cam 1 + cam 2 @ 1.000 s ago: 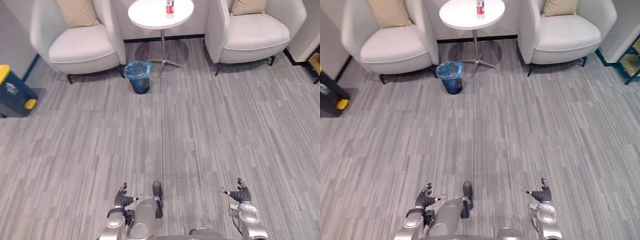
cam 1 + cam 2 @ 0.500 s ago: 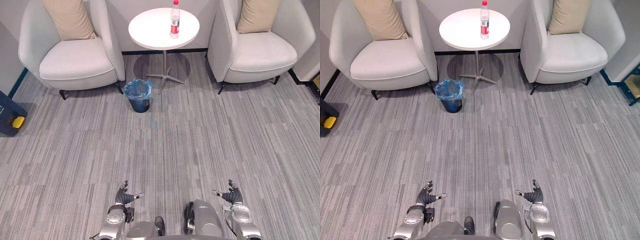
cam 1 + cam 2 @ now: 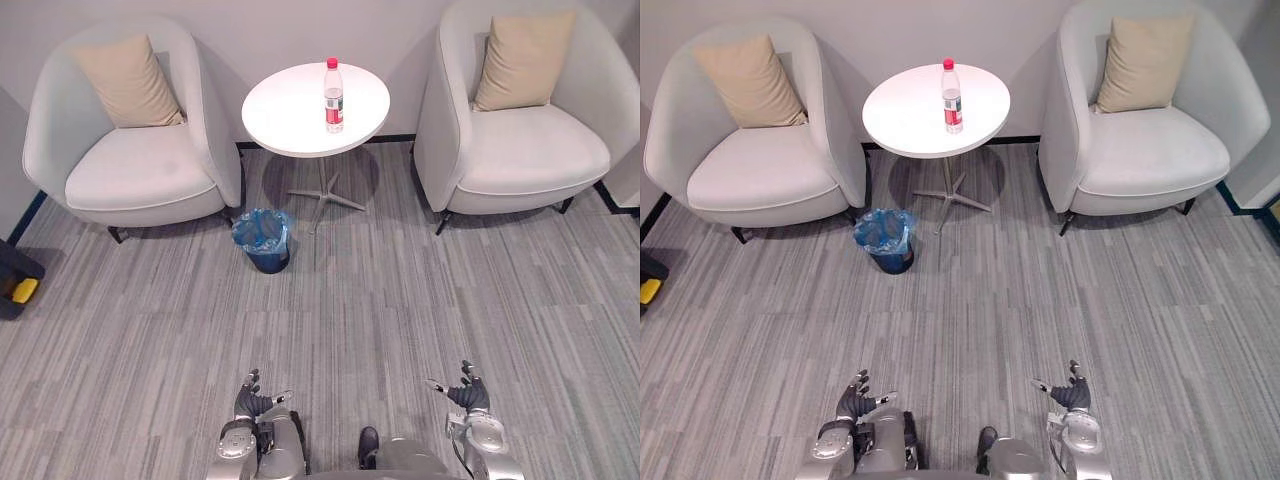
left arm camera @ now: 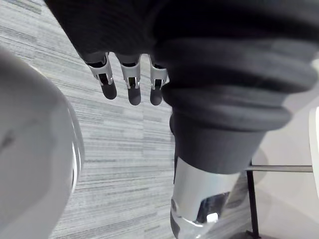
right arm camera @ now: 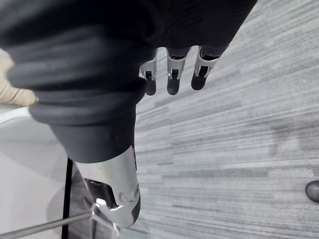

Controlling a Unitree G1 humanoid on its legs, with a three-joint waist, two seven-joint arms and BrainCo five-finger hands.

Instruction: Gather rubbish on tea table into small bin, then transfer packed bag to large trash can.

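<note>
Both robot hands hang low and empty, well apart from the work: the left robot hand (image 3: 251, 399) and the right robot hand (image 3: 467, 392) show relaxed, uncurled fingers over bare floor. The one piece of rubbish, a plastic bottle (image 3: 333, 96) with a red cap, stands upright near the middle of the round white tabletop (image 3: 285, 110). The small bin (image 3: 266, 246), lined with a blue bag (image 3: 262, 226), sits on the floor beside the table's foot, towards the left armchair (image 3: 140, 170). A dark trash can (image 3: 14, 287) with yellow trim peeks in at the robot's far left. The approach looks unfinished. Risks ahead: the tall, light bottle could tip and roll off if a finger clips it before closing; a release from tabletop height could miss the low, narrow bin; a careless step could kick the bin over
</note>
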